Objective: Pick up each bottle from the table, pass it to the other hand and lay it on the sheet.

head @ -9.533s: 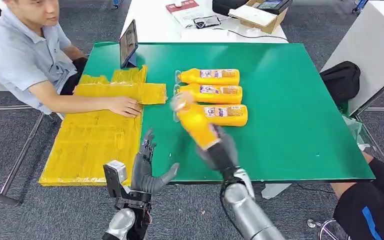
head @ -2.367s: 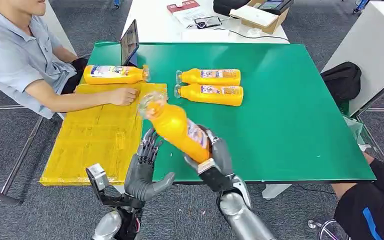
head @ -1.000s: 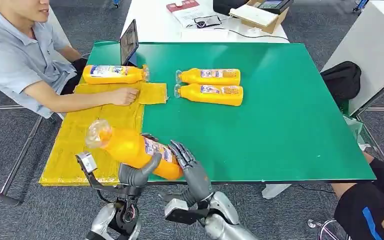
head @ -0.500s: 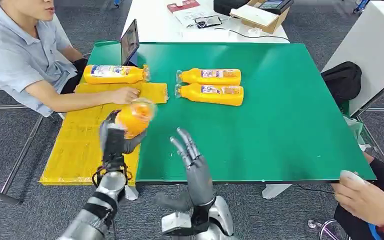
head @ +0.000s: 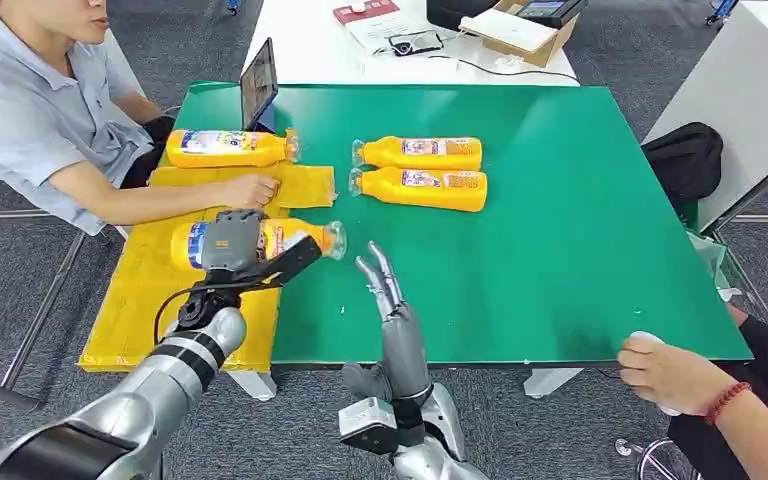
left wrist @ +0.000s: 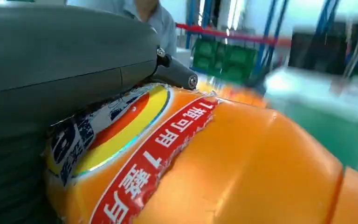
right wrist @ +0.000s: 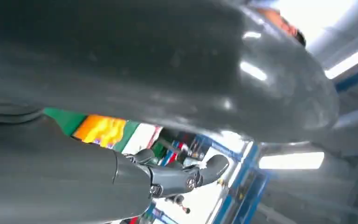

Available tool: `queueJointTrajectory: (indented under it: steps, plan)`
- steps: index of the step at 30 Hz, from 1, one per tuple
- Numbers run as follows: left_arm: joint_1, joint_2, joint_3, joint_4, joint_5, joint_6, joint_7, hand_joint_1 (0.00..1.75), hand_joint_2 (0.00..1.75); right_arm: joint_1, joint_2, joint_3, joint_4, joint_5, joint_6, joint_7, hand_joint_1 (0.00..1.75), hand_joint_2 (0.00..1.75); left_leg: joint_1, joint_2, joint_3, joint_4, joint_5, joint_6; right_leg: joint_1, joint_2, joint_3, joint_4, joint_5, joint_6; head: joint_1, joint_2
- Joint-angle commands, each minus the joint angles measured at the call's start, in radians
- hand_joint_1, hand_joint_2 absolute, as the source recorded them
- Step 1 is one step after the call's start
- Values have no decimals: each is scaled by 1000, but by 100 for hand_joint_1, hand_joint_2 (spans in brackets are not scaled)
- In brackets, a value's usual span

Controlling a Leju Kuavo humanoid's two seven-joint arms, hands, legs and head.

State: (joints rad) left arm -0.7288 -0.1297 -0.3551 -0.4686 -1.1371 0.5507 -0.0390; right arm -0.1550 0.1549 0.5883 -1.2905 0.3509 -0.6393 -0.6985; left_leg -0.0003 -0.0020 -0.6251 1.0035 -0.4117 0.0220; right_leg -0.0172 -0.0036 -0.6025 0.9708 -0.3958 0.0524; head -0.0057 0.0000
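Fingers of the right hand [head: 388, 300] are held straight and apart over the near desk [head: 580, 250] edge, nothing in them. Much of the held bottle [head: 260, 240] is hidden behind the left hand [head: 250, 262], which is wrapped around it over the yellow sheet [head: 160, 300]; its cap overhangs the sheet's edge. Beyond, one bottle [head: 228, 148] is laid on the sheet's far end, and two bottles [head: 420, 170] are left on open green
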Motion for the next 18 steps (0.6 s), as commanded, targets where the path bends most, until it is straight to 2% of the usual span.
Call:
queueJointTrajectory:
  steps: [1,2,3,4,7,13,18]
  plan:
    - [-122,50,-92,198,-57,-146,65,82,175,-50,-35,42,108,-16,23,0,0,0,1,1,3,0,-1,-1,1,1,3,0,-1,-2,0,0]
    - [-122,48,-90,197,-55,-163,59,23,175,-49,-35,40,107,-18,26,0,0,0,1,1,2,0,-1,-1,1,1,2,0,0,-1,0,0]
    - [-118,44,-76,191,-40,-189,37,7,175,-47,-35,37,106,-20,31,0,0,0,1,1,3,1,-2,-1,1,1,3,0,-1,-2,0,0]
    - [-115,38,-55,187,-17,-215,15,0,175,-46,-35,34,106,-21,33,0,0,0,1,1,2,0,-1,-1,1,1,2,0,-1,-2,0,0]
    - [-112,28,-22,184,23,-258,-21,0,175,-46,-35,32,106,-23,36,0,0,0,1,1,3,0,-1,-1,1,1,3,0,-1,-2,0,0]
    - [-107,1,40,153,122,-414,-175,0,175,-50,-48,31,112,-43,45,0,0,0,1,-1,2,0,-1,-1,1,-1,2,0,-1,-1,0,0]
    - [-103,-2,123,121,273,-589,-312,0,175,-67,-58,55,125,-67,43,0,0,0,1,0,3,1,-1,-1,1,0,3,0,-1,-2,0,0]
